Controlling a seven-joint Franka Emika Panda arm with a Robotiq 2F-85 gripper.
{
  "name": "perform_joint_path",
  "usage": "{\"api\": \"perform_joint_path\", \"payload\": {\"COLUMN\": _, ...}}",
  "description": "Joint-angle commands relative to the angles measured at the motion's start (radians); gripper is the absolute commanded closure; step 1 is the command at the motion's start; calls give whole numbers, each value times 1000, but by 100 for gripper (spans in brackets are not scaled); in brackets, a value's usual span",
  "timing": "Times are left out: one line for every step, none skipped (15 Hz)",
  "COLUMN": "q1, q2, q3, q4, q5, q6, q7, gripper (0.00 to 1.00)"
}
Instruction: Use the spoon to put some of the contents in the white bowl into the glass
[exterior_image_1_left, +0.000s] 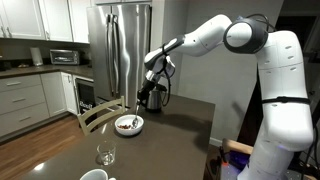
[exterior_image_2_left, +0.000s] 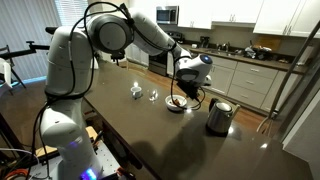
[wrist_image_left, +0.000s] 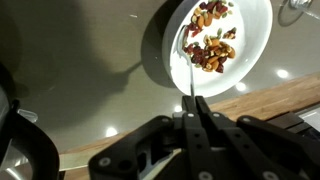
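Note:
The white bowl (wrist_image_left: 218, 42) holds a heap of brownish contents (wrist_image_left: 210, 45) and stands on the dark table. It also shows in both exterior views (exterior_image_1_left: 129, 125) (exterior_image_2_left: 177, 102). My gripper (wrist_image_left: 191, 100) is shut on the thin silvery spoon (wrist_image_left: 187, 70), whose handle runs down from the fingertips with its tip over the bowl's contents. The gripper hangs just above and behind the bowl (exterior_image_1_left: 150, 88) (exterior_image_2_left: 188, 78). The clear glass (exterior_image_1_left: 105, 154) stands near the table's front edge, apart from the bowl; it also shows in an exterior view (exterior_image_2_left: 153, 96).
A steel kettle with a black handle (exterior_image_1_left: 156, 97) (exterior_image_2_left: 219, 116) stands close behind the gripper. A white cup (exterior_image_2_left: 136, 91) stands beyond the glass. A wooden chair (exterior_image_1_left: 97, 113) is at the table's side. The table edge (wrist_image_left: 260, 98) is near the bowl.

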Motion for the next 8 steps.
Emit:
{"api": "perform_joint_path", "payload": {"q1": -38, "q2": -6, "q3": 23, "q4": -15, "q5": 60, "q6": -32, "q7": 6, "gripper": 95}}
{"api": "perform_joint_path", "payload": {"q1": -40, "q2": 0, "q3": 19, "q4": -15, "q5": 71, "q6": -44, "q7": 16, "gripper": 95}}
{"api": "perform_joint_path", "payload": {"q1": -41, "q2": 4, "q3": 16, "q4": -15, "q5": 83, "q6": -55, "q7": 23, "gripper": 95}}
{"api": "perform_joint_path", "payload": {"q1": -41, "q2": 9, "q3": 12, "q4": -17, "q5": 91, "q6": -64, "q7": 34, "gripper": 95}}
{"api": "perform_joint_path", "payload": {"q1": -42, "q2": 11, "q3": 9, "q4": -17, "q5": 100, "q6": -72, "q7": 43, "gripper": 95}}
{"api": "perform_joint_path", "payload": {"q1": -42, "q2": 12, "q3": 7, "q4": -20, "q5": 106, "q6": -79, "q7": 52, "gripper": 95}}
{"api": "perform_joint_path", "payload": {"q1": -42, "q2": 13, "q3": 5, "q4": -22, "q5": 114, "q6": -85, "q7": 59, "gripper": 95}}
{"api": "perform_joint_path", "payload": {"q1": -43, "q2": 13, "q3": 4, "q4": -24, "q5": 121, "q6": -90, "q7": 64, "gripper": 95}}
